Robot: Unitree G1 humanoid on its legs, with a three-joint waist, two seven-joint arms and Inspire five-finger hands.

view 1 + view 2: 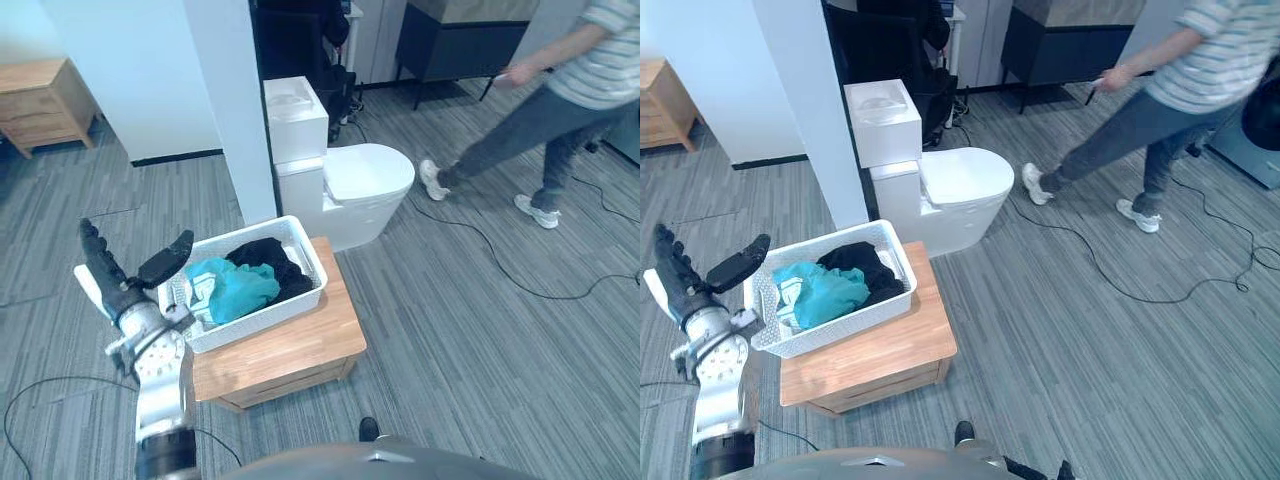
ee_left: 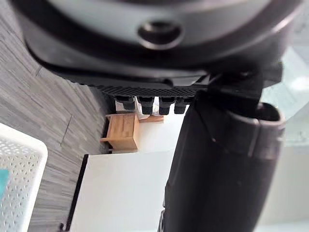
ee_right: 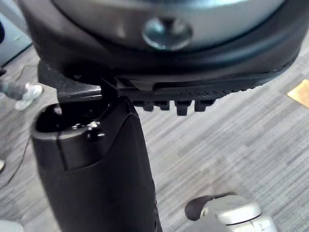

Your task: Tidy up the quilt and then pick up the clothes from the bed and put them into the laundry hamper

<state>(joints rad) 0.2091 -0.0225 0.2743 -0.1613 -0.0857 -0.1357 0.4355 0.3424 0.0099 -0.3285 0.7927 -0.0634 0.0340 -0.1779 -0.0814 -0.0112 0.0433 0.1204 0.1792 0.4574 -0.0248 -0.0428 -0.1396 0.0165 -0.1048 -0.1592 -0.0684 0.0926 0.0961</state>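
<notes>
a: nearest us, the dark left hand (image 1: 128, 293) hung in the air just beside the near corner of the white perforated plastic hamper (image 1: 265, 316). fingers straight up, thumb spread wide, nothing in it.

b: and the right hand (image 3: 96, 164)?

a: low over the grey striped carpet (image 3: 231, 125), fingers loose and straight, nothing in it either.

b: so what did the step call for?

a: by my read the clothes were delivered and the job was to get clear. lift that left hand up and away from the rim and keep the thumb off the lattice wall. the hamper sat close to the left edge of the low light-wood table (image 1: 300, 345), so a snag could have dragged or tipped it.

b: and the clothes themselves?

a: both inside the hamper. a crumpled teal garment (image 1: 235, 288) lay at the hand's end, bunched high with a paler patch showing. a black garment (image 1: 270, 260) slumped behind it, against the far wall. soft, loose heaps, and nothing i could see trailing over the rim. i'd have called the task close to finished.

b: and beyond?

a: a white toilet (image 1: 350, 185) stood just behind the table. farther off, a person in a striped top (image 1: 560, 110) strode across the floor, well apart from the hamper.
</notes>
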